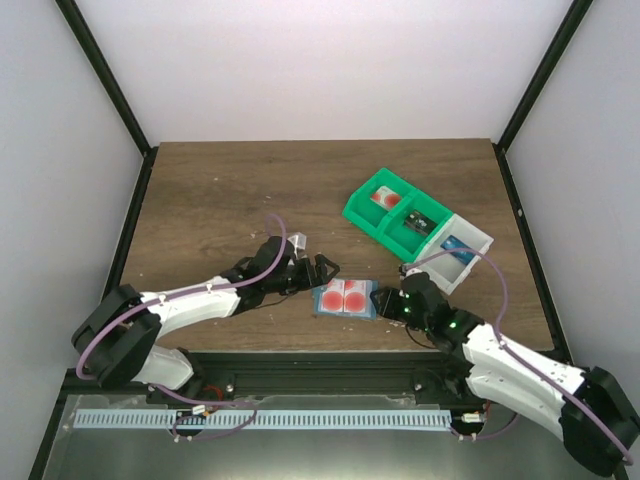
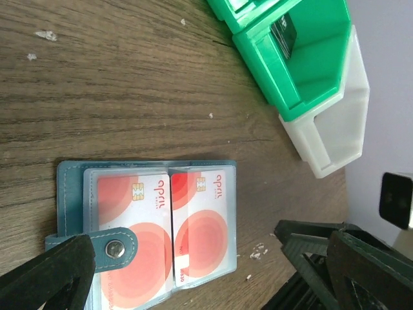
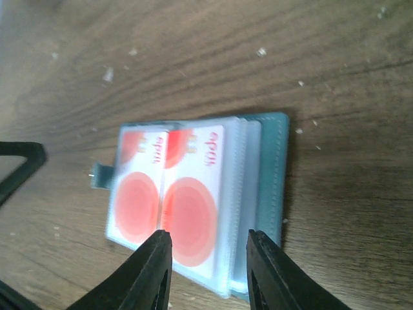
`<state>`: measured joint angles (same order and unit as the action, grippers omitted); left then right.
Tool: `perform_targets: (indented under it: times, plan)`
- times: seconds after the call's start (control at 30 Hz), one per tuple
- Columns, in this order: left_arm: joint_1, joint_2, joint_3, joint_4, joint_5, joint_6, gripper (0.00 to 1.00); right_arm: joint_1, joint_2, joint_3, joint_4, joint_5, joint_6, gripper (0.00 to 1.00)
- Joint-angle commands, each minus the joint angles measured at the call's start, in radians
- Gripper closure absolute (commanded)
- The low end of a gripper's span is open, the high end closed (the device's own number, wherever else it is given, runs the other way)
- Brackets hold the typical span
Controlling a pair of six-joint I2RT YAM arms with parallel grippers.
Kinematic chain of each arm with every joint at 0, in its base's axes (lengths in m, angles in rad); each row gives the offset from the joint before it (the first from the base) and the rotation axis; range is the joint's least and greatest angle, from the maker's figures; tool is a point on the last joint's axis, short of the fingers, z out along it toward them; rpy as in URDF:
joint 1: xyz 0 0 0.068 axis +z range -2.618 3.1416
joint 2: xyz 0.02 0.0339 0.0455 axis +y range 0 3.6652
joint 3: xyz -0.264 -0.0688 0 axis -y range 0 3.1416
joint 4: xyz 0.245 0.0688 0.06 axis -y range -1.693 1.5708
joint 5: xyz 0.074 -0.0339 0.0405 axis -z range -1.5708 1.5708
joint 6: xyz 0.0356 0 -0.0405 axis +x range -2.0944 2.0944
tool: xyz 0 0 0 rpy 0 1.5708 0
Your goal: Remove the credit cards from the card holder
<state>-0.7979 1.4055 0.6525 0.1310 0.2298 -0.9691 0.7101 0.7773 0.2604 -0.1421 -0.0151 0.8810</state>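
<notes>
Top view, card holder: the card holder (image 1: 345, 299) lies open and flat on the table (image 1: 220, 200), at the near middle, between the two arms.
Top view, credit cards: two credit cards (image 1: 333, 297) sit side by side in its pockets, red marks up.
Top view, long axis: the open holder runs left to right, and each card runs near to far.
Top view, claws: the left claw (image 1: 318, 268) is just beside the far left corner. The right claw (image 1: 388, 300) is at the right end and looks to be the nearer one.
Top view, other things: the green bin (image 1: 372, 215) and the white bin (image 1: 478, 240) stand well apart from the holder, far right.

Left wrist view, left claw: its jaws are wide apart and nothing is between the fingers (image 2: 45, 278).
Left wrist view, holder: the holder (image 2: 68, 187) lies straight ahead of this claw, with its snap tab (image 2: 116, 247) near one finger.

Right wrist view, right claw: the fingers (image 3: 151, 271) stand partly apart, and I see nothing clamped.
Right wrist view, relation: the edge of the holder (image 3: 274, 168) is just in front of this claw, and the nearer card (image 3: 193, 206) lines up with the gap.
Right wrist view, contact: I cannot tell if the fingertips touch the clear sleeves.

Judgement: the cards are not yet out. The right claw seems better placed to pinch a card edge.
</notes>
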Motion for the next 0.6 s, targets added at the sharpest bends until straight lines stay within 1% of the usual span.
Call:
perform_targets:
  times: [0.0,0.1,0.2,0.27,0.37,0.47,0.57]
  plan:
    - [0.005,0.012,0.015,-0.013,0.024,0.042,0.00,0.006,0.095,0.042,0.023,0.013,-0.025,0.67]
    - [0.004,0.010,0.006,-0.004,0.054,0.048,0.02,0.006,0.192,0.061,0.080,-0.004,-0.052,0.70]
    - [0.003,-0.007,0.015,-0.052,0.035,0.054,0.03,0.006,0.286,0.087,0.096,0.014,-0.066,0.74]
    - [0.003,-0.027,0.014,-0.075,0.017,0.052,0.04,0.007,0.326,0.076,0.133,0.021,-0.075,0.75]
    - [0.004,-0.049,0.008,-0.087,0.020,0.052,0.06,0.007,0.377,0.058,0.199,-0.015,-0.104,0.78]
    - [0.005,-0.062,-0.004,-0.088,0.038,0.056,0.10,0.014,0.427,0.055,0.240,-0.042,-0.132,0.81]
    - [0.005,-0.076,-0.025,-0.063,0.069,0.060,0.18,0.031,0.468,0.054,0.272,-0.059,-0.150,0.83]
